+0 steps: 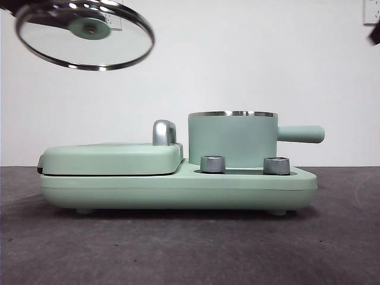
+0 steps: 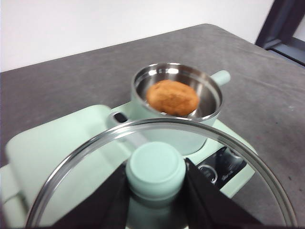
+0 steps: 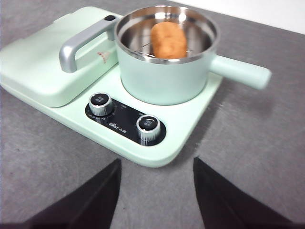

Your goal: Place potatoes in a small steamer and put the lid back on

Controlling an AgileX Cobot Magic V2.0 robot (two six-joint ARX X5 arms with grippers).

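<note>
Front view: left gripper clamping glass lid by knob, upper left; centring over steamer, potato inside, lowering level. Right gripper idling, jaws apart.

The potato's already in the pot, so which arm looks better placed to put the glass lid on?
Probably the left. Its gripper grips the lid by its knob, held in the air to one side of the steamer with the potato inside. The right gripper is open and empty.
</note>
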